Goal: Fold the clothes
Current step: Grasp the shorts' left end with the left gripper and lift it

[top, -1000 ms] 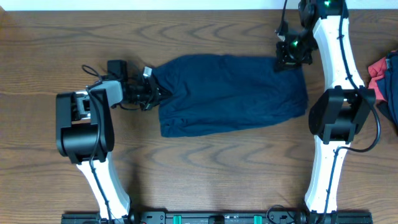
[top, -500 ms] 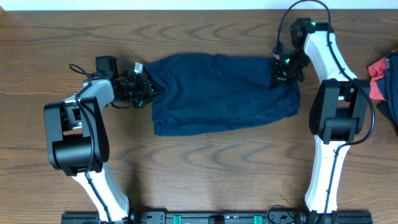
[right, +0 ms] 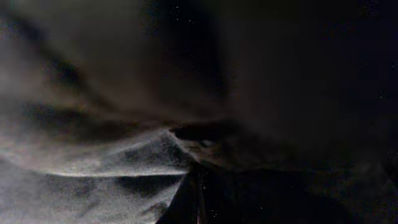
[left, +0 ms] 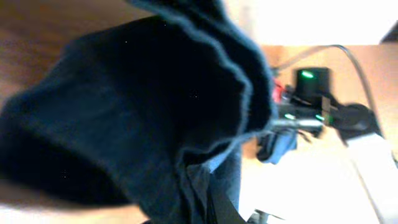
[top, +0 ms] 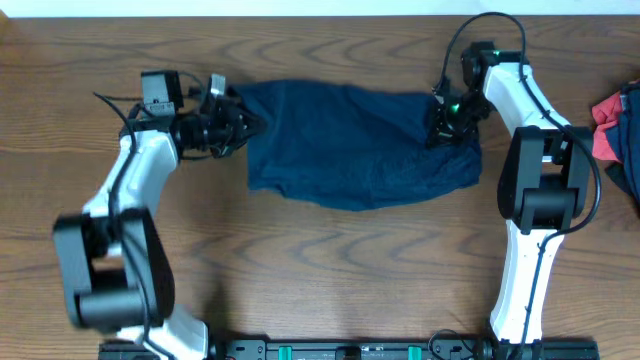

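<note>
The clothes (top: 360, 145) are a dark navy garment spread across the middle of the wooden table. My left gripper (top: 243, 125) is shut on its left edge. My right gripper (top: 443, 128) is shut on its right upper edge. In the left wrist view the navy cloth (left: 143, 118) hangs in folds in front of the camera and hides the fingers. In the right wrist view dark cloth (right: 124, 155) fills the frame.
A red and dark bundle of other clothing (top: 620, 130) lies at the table's right edge. The bare wooden table (top: 330, 270) stretches in front of the garment.
Both grippers have moved with the garment's ends, the left one up and back, the right one inward and down. The garment's front edge has lifted and shifted toward the back.
</note>
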